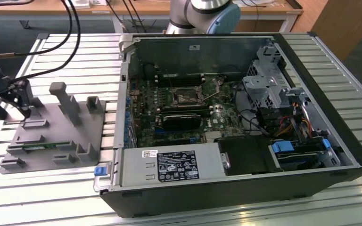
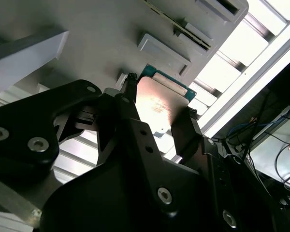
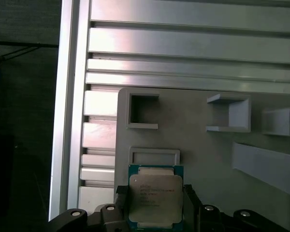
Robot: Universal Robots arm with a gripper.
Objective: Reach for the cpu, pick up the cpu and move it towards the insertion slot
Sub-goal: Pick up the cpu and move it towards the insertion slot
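A slatted aluminium table (image 1: pixel 332 61) fills the room's foreground, with wooden desks (image 1: pixel 43 7) and hanging cables behind it. On the table an open computer case (image 1: pixel 168 193) lies on its side, board facing up. To the exterior view's left of it sits a gray fixture plate (image 1: pixel 49 127) with raised holders. The arm's base (image 1: pixel 203 14) stands behind the case. The gripper (image 1: pixel 14 103) hangs over the far left corner of the plate, well apart from the insertion slot (image 1: pixel 186 97) in the middle of the board. In both wrist views the cpu (image 3: pixel 154 198) sits flat between the dark fingers (image 3: pixel 122 203), silvery lid toward the cameras and green rim showing. It is almost square, its slightly longer side running along the gap between the fingers. They press its two opposite edges and appear clamped on it. Whether it has cleared the plate is hard to judge. Its near edge is cut off in the first wrist view, and in the exterior view the gripper hides it.
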